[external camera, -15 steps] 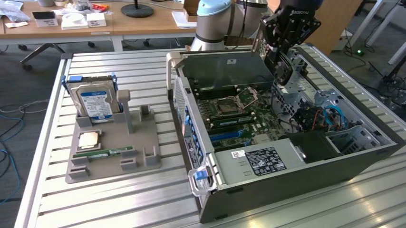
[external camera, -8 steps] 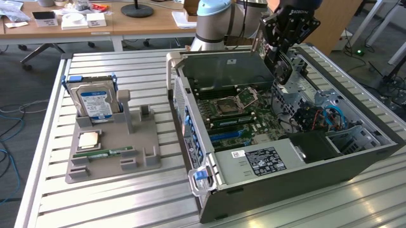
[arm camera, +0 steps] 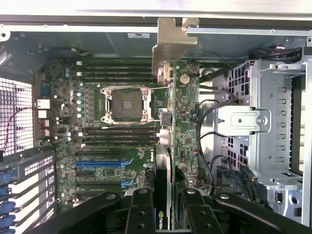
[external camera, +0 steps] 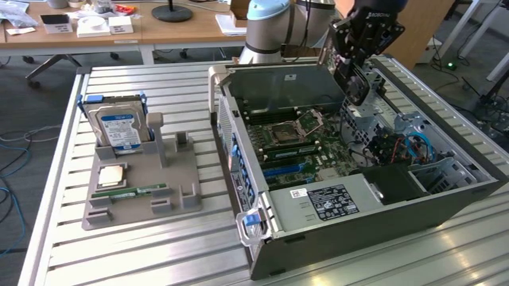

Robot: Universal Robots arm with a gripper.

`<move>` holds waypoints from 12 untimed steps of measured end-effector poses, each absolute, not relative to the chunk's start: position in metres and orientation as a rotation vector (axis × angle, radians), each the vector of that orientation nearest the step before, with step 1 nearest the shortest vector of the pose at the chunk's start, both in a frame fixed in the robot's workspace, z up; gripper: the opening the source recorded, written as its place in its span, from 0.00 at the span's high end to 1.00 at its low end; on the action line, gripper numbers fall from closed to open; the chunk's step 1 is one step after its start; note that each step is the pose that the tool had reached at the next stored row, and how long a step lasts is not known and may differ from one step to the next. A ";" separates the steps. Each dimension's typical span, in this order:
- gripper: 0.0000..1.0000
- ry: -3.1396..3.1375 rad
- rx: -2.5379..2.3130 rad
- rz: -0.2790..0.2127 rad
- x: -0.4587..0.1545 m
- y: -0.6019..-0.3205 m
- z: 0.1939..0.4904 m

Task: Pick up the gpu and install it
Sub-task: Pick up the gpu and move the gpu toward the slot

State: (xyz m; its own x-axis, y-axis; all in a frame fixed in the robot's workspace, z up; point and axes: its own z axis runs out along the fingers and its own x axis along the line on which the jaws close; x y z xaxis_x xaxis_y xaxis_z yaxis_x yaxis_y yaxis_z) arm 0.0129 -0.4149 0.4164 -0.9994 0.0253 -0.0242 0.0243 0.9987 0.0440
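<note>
- A robotics lab or tech workroom: a robot arm (external camera: 269,27) stands at the far edge of a slatted metal worktop (external camera: 159,250).
- An open computer case (external camera: 358,229) and a grey parts fixture (external camera: 181,179) sit on the worktop.
- Wooden desks (external camera: 187,33), a wheeled chair base (external camera: 52,62) and loose floor cables (external camera: 14,161) lie beyond.

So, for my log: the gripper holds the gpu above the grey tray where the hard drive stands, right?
No: the exterior view shows the gripper holding the gpu above the open computer case. The hard drive does stand in the grey tray.
</note>
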 end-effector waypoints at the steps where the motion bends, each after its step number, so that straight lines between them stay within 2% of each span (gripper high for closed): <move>1: 0.74 3.116 0.039 0.068 0.014 -0.415 0.416; 12: 0.74 3.116 0.039 0.068 0.034 -0.415 0.416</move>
State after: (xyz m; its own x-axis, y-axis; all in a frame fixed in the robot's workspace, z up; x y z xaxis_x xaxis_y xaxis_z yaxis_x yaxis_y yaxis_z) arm 0.0339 -0.4149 0.4164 -0.9994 0.0254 -0.0242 0.0244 0.9987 0.0439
